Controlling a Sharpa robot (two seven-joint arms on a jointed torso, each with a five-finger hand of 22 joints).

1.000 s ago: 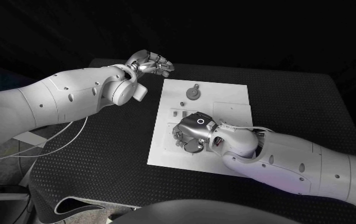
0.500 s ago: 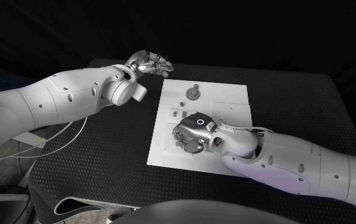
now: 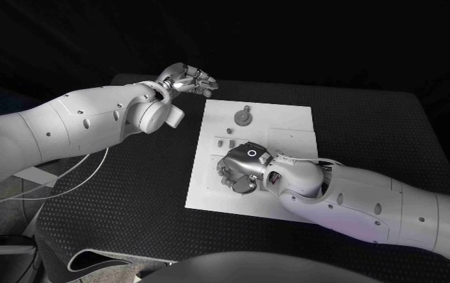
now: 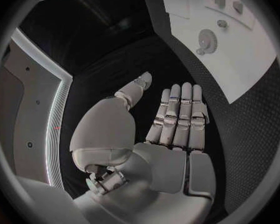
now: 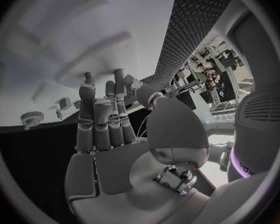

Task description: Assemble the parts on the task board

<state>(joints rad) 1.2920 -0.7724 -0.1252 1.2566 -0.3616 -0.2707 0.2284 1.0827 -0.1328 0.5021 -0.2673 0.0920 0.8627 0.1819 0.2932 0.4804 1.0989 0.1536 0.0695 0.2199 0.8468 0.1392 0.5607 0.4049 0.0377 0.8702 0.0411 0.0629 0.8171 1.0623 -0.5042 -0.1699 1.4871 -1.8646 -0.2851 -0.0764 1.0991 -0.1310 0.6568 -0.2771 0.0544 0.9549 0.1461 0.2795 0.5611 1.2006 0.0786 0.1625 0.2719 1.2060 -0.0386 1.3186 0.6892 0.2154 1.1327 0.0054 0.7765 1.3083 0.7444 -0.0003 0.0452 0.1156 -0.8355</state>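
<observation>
Bench: a black textured bench (image 3: 112, 185) fills the lower part of the head view, with darkness beyond its far edge
Task board: a white rectangular task board (image 3: 208, 185) lies flat in the middle of the bench, its long side running from near to far
Gear part: a round grey gear part (image 3: 244, 118) sits on the far end of the task board, and it also shows as a small toothed disc (image 4: 207, 37) in the left wrist view
Small parts: two small grey pegs (image 3: 225, 144) stand on the board between the gear and the right robot hand, towards the board's left side
Left robot hand: the left robot hand (image 3: 190, 80) hangs above the bench just beyond the far left corner of the task board, apart from it; in the left wrist view its fingers (image 4: 177, 114) lie straight and side by side, thumb out to one side, nothing held
Right robot hand: the right robot hand (image 3: 241, 168) is over the near half of the task board, palm down, its fingers curved towards the board surface; in the right wrist view the fingers (image 5: 99, 117) stretch forward close together, and I cannot tell whether they hold or touch a part
Cable: a pale cable (image 3: 66, 182) loops over the bench near the left arm
</observation>
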